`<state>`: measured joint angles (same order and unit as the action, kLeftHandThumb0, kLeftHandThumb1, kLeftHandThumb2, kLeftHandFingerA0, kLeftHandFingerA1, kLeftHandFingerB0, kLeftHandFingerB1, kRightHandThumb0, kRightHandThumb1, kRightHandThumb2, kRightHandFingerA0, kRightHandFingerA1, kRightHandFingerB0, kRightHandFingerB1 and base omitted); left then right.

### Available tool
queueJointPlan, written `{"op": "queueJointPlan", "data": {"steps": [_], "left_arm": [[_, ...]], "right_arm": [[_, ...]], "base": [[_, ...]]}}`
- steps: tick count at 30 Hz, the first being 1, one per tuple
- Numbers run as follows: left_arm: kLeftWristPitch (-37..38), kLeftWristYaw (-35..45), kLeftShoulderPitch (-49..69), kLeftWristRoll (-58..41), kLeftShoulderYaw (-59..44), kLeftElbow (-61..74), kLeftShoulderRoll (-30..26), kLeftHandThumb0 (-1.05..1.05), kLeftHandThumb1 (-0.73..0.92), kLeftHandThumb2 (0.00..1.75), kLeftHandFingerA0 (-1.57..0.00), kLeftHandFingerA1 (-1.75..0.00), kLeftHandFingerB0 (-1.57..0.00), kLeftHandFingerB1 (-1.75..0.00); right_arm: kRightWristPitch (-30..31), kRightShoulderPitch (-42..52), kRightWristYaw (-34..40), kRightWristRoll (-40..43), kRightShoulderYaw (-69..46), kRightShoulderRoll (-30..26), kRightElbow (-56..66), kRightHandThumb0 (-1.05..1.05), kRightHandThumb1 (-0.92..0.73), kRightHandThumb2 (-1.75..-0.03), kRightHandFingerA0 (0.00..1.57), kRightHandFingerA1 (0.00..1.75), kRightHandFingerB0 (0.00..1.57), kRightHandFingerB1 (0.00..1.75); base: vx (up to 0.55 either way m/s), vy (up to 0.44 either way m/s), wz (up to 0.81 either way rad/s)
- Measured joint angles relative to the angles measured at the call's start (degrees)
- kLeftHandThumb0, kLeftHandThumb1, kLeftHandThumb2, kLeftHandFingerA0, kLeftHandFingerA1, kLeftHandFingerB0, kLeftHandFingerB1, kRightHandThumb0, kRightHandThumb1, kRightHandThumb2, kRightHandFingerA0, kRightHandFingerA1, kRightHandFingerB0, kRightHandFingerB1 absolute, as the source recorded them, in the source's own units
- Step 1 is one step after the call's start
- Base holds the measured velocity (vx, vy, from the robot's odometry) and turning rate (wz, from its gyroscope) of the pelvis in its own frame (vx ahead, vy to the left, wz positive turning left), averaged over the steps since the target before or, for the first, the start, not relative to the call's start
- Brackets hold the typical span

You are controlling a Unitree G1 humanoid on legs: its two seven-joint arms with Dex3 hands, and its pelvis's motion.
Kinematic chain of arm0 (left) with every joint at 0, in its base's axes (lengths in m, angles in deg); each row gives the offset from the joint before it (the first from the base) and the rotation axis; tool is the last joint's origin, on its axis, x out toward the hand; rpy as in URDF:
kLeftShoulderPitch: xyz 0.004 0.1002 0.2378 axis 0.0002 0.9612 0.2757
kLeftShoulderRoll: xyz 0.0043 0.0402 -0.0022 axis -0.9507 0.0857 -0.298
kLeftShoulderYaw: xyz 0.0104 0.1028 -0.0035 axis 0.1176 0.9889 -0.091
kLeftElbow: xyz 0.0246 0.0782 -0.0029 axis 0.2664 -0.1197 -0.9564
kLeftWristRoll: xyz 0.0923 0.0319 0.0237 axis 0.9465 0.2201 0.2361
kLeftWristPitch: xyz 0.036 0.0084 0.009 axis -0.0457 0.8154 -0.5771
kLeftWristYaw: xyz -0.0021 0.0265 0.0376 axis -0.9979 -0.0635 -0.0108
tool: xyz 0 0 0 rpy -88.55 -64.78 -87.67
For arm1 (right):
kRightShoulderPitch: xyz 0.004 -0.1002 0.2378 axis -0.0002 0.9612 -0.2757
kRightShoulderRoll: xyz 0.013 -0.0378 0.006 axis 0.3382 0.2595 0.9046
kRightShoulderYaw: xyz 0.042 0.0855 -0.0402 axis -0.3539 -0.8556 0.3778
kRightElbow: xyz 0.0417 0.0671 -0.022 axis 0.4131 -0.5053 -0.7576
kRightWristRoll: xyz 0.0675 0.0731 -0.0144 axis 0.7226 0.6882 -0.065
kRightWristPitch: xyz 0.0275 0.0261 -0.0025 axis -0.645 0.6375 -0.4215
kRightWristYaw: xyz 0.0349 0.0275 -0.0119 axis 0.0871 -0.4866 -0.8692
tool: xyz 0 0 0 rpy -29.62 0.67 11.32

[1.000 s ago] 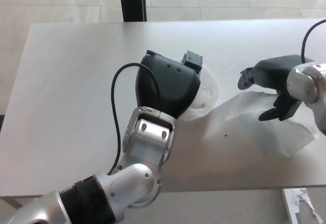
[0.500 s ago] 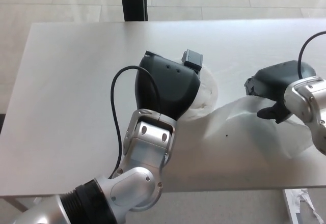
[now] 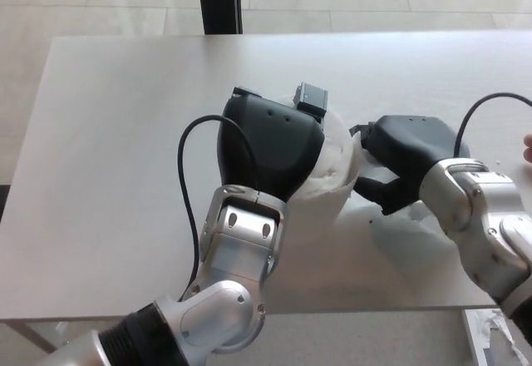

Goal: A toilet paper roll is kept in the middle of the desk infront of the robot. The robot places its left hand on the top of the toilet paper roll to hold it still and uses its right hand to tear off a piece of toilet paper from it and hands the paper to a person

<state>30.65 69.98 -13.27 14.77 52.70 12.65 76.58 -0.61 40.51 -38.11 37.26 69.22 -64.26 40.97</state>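
The white toilet paper roll (image 3: 339,154) stands mid-desk, mostly covered by my left hand (image 3: 270,145), which rests on its top and clasps it. A loose flap of paper (image 3: 326,208) hangs from the roll's near side. My right hand (image 3: 399,160) sits palm down right beside the roll on its right, touching or nearly touching it. The sheet that lay on the desk is partly hidden under that hand and forearm, and whether it grips paper cannot be seen.
The grey desk (image 3: 116,133) runs wide to the left and back. A black post (image 3: 220,0) stands behind its far edge. A person's fingertip (image 3: 527,146) shows at the right border. White paper scraps (image 3: 497,333) lie on the floor at lower right.
My right hand has moved left across the desk from the spread sheet up to the roll, and the sheet now shows only in part. The left hand has stayed on the roll.
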Motion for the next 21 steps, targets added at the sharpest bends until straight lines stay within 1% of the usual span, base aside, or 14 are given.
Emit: {"op": "queueJointPlan", "data": {"steps": [1,2,3,4,5,6,7,8,9,11,12,13,17,21], "left_arm": [[-0.1,-0.1,0.2,0.2,-0.2,0.1,0.0,-0.59,0.73,0.61,-0.73,-0.75,-0.3,-0.47],[-0.2,-0.2,0.4,0.2,-0.4,0.2,0.0,-0.59,0.75,0.61,-0.85,-0.98,-0.28,-0.46],[-0.2,-0.3,0.5,0.3,-0.5,0.3,0.0,-0.45,0.54,1.01,-0.54,-0.76,-0.14,-0.52],[-0.2,-0.4,0.6,0.4,-0.6,0.4,0.0,-0.45,0.54,1.01,-0.54,-0.76,-0.14,-0.52],[-0.2,-0.4,0.8,0.5,-0.7,0.5,0.0,-0.59,0.77,0.62,-0.66,-0.79,-0.26,-0.43],[-0.3,-0.5,1.0,0.7,-0.8,0.6,0.0,-0.57,0.8,0.64,-0.72,-0.89,-0.24,-0.45],[-0.3,-0.5,1.1,0.8,-0.9,0.6,0.0,-0.45,0.56,1.03,-0.63,-0.79,-0.14,-0.52],[-0.3,-0.6,1.2,0.9,-0.9,0.7,0.0,-0.57,0.78,0.62,-0.81,-0.88,-0.31,-0.47],[-0.3,-0.6,1.3,1.1,-1.0,0.7,0.0,-0.61,0.63,0.9,-0.7,-0.84,-0.24,-0.53],[-0.3,-0.7,1.5,1.3,-1.1,0.9,0.1,-0.57,0.8,0.63,-0.72,-0.84,-0.29,-0.48],[-0.3,-0.8,1.6,1.4,-1.1,0.9,0.1,-0.46,0.57,1.03,-0.6,-0.78,-0.18,-0.54],[-0.3,-0.8,1.6,1.5,-1.2,0.9,0.2,-0.58,0.79,0.65,-0.81,-0.91,-0.27,-0.5],[-0.3,-1.0,1.9,1.8,-1.3,1.0,0.4,-0.6,0.77,0.63,-0.86,-0.85,-0.29,-0.5],[-0.3,-1.3,2.3,2.1,-1.3,1.2,0.5,-0.62,0.77,0.62,-0.71,-0.7,-0.28,-0.48]], "right_arm": [[0.0,0.6,0.4,0.5,-1.6,1.2,0.0,-0.25,-0.6,-1.06,1.05,1.75,0.74,1.38],[0.1,1.2,0.6,1.2,-3.3,2.3,0.0,-0.29,-0.6,-1.03,1.06,1.75,0.67,1.68],[0.2,1.6,0.8,1.7,-4.7,3.3,0.0,-0.3,-0.65,-0.96,1.06,1.75,0.68,1.75],[0.3,1.9,0.9,2.2,-5.8,4.1,0.0,-0.3,-0.65,-0.96,1.06,1.75,0.68,1.75],[0.4,2.2,1.1,3.0,-7.4,5.2,0.0,-0.31,-0.72,-0.84,1.04,1.75,0.7,1.75],[0.6,2.4,1.2,3.8,-9.1,6.3,0.0,-0.29,-0.72,-0.79,1.03,1.75,0.7,1.75],[0.7,2.4,1.3,4.3,-10.2,7.1,0.0,-0.27,-0.68,-0.88,1.03,1.75,0.73,1.75],[0.9,2.4,1.5,5.1,-11.7,8.1,0.0,-0.26,-0.65,-0.95,1.03,1.75,0.82,1.53],[1.0,2.4,1.8,5.8,-13.0,9.0,0.0,-0.26,-0.71,-0.87,1.05,1.75,0.75,1.66],[1.1,2.4,2.3,7.1,-15.3,10.5,0.2,-0.27,-0.73,-0.82,1.06,1.75,0.73,1.66],[1.1,2.4,2.6,7.9,-16.7,11.5,0.2,-0.25,-0.69,-0.87,1.05,1.75,0.76,1.54],[1.2,2.4,2.8,8.6,-18.0,12.3,0.3,-0.19,-0.61,-1.14,1.07,1.75,0.86,1.53],[1.2,2.3,3.8,11.5,-22.8,15.3,0.9,-0.2,-0.54,-1.2,1.09,1.75,0.84,1.54],[1.2,1.8,4.5,14.1,-26.7,17.4,1.1,-0.28,-0.5,-1.15,1.37,1.49,1.14,1.34]], "base": [[0.0,0.0,0.0],[0.0,0.0,0.0],[0.0,0.0,0.0],[0.0,0.0,0.0],[0.0,0.0,0.0],[0.0,0.0,0.0],[0.0,0.0,0.0],[0.0,0.0,0.0],[0.0,0.0,0.0],[0.0,0.0,0.0],[0.0,0.0,0.0],[0.0,0.0,0.0],[0.0,0.0,0.0],[0.0,0.0,0.0]]}}
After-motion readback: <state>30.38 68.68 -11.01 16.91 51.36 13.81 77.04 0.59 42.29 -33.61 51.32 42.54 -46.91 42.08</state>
